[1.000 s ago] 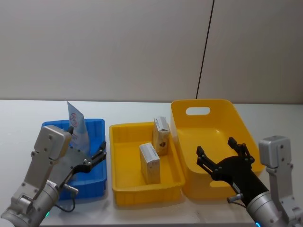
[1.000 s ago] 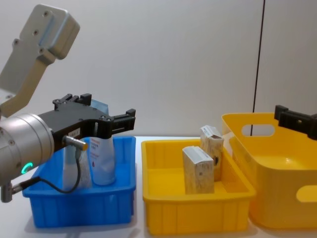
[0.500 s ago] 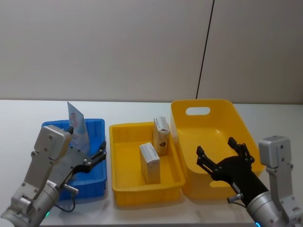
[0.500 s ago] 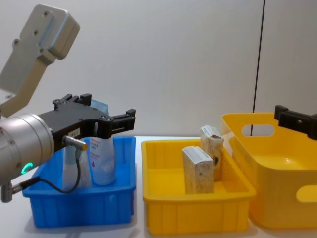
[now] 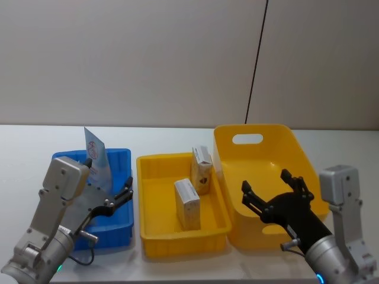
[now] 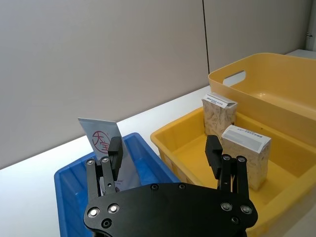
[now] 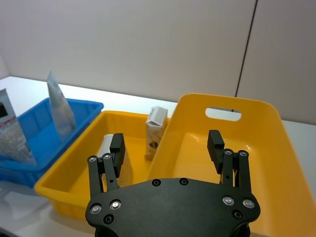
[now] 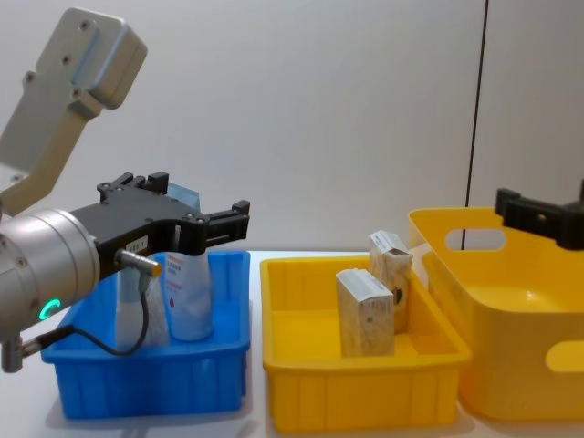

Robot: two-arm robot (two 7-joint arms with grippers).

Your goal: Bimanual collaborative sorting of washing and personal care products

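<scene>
Reaching for the boxes (image 5: pixel 188 204) beside the basket (image 5: pixel 260 128), my released right claw (image 5: pixel 265 184) could clip its rim; my released left claw (image 5: pixel 109 180) hovers farther off.

plain grey wall (image 5: pixel 130 59), white table (image 5: pixel 35 142)

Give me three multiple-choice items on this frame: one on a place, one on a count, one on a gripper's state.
1. Where does the squeeze tube stand? A blue tray B yellow tray C handled basket
2. How many cardboard boxes are in the yellow tray? A one B two C four
3. How is the right gripper over the handled basket? A open, empty B shut on a box C shut on the tube
Key: 1 A, the tube stands in the blue tray; 2 B, two boxes stand upright there; 3 A, its fingers are spread around nothing.
</scene>
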